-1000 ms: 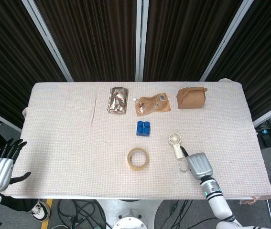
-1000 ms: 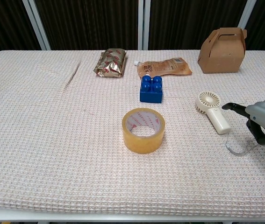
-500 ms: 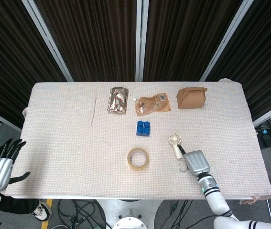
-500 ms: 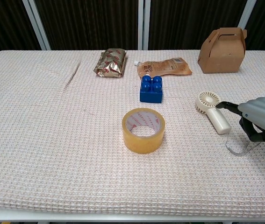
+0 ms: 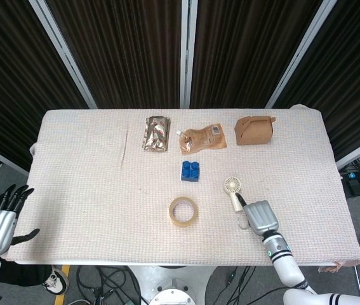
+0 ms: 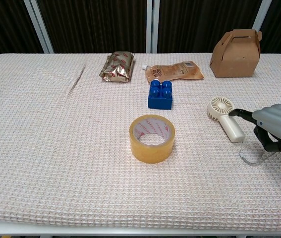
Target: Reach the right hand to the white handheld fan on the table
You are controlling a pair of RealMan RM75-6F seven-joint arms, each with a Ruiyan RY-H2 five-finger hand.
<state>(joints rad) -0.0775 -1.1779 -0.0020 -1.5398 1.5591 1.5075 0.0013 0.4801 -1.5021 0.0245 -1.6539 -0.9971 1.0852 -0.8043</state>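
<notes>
My right robot hand (image 6: 276,126) hovers just beside the handle of the white handheld fan (image 6: 225,118), its ribbed silver back turned up and its dark fingers (image 6: 268,141) curled downward over the cloth; one dark fingertip reaches toward the handle's head end, though I cannot tell whether it touches. It grasps nothing. The fan lies flat on the table (image 6: 56,148), right of centre, a smooth cream plastic wand with a round grilled head pointing away from me and a thin clear wrist loop trailing under my fingers. The table wears a pale waffle-weave cloth. Near the middle stands a glossy ring of yellowish tape (image 6: 151,137); behind it sits a knobbed blue plastic brick (image 6: 160,94), then a crinkled foil packet (image 6: 117,66), a flat brown spouted pouch (image 6: 172,71) and a gabled cardboard box (image 6: 235,46). My left robot hand (image 5: 0,220) hangs off the table's near left edge, fingers spread and empty.
</notes>
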